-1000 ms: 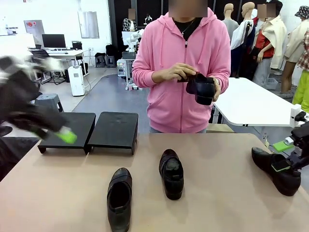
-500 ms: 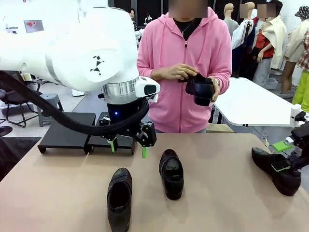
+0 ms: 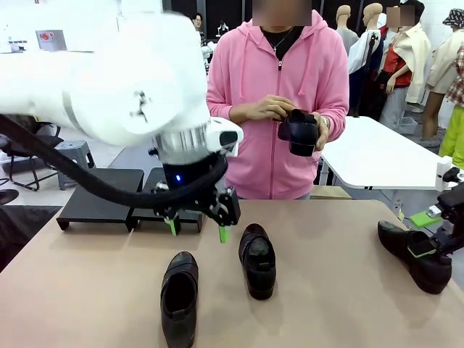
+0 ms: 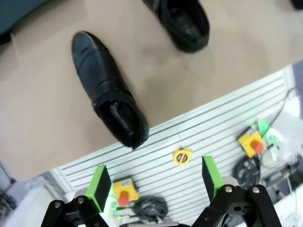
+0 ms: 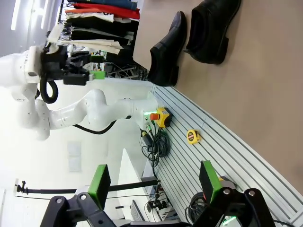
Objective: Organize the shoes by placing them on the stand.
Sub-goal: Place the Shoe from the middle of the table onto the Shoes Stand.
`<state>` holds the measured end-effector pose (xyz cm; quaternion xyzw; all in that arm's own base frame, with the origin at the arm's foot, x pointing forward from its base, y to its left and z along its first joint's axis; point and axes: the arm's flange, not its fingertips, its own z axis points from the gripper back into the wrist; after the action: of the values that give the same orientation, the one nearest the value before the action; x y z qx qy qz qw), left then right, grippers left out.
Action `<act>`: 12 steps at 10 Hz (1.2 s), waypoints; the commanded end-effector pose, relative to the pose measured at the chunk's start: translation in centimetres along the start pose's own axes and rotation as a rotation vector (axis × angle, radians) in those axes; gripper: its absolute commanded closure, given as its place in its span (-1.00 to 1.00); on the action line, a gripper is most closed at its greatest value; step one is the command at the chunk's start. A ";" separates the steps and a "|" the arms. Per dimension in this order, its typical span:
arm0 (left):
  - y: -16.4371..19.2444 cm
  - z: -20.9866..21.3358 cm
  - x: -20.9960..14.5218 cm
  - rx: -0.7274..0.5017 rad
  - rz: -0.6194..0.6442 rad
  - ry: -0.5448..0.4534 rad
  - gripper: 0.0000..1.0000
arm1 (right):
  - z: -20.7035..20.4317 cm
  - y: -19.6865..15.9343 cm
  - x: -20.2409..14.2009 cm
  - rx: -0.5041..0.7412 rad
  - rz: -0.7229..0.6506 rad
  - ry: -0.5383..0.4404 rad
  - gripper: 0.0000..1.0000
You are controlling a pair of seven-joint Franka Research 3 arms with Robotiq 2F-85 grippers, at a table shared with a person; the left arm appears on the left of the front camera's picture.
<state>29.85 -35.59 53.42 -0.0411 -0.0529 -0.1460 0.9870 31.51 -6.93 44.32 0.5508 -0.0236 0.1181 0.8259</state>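
Left fingers (image 3: 224, 233) lower, nearer shoes (image 3: 257, 261)

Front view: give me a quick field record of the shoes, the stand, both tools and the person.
shoes on table: left-centre shoe, centre shoe, right-edge shoe
fourth shoe: held in person's hands
stand: far left, no shoe on it
left tool: open, empty, hovering between stand and centre shoe
right tool: open, by right-edge shoe, gripping nothing
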 end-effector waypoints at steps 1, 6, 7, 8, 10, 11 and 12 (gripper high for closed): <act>-1.2 -5.6 -0.9 0.017 0.170 -0.013 -1.00 | 0.2 0.2 0.2 0.024 0.031 -0.012 -1.00; 1.7 -13.0 -0.7 0.024 0.332 0.003 -1.00 | 0.2 0.2 0.2 0.024 0.031 -0.012 -1.00; 2.3 -14.9 -0.6 0.025 0.355 0.005 -1.00 | 0.2 0.2 0.2 0.024 0.031 -0.012 -1.00; 2.7 -16.8 -0.4 0.008 0.368 0.028 -1.00 | 0.2 0.2 0.2 0.024 0.031 -0.012 -1.00; 3.8 -18.8 -0.2 0.018 0.422 0.015 -1.00 | 0.2 0.2 0.2 0.024 0.031 -0.012 -1.00; 3.8 -19.3 -0.2 0.006 0.406 0.005 -1.00 | 0.2 0.2 0.2 0.024 0.031 -0.012 -1.00; 3.8 -19.6 -0.3 0.015 0.410 -0.011 -1.00 | 0.2 0.2 0.2 0.024 0.031 -0.012 -1.00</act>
<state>32.64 -33.35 33.90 -0.0545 -0.0264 0.0472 0.9970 31.47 -6.93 44.32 0.5515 -0.0233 0.1190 0.8253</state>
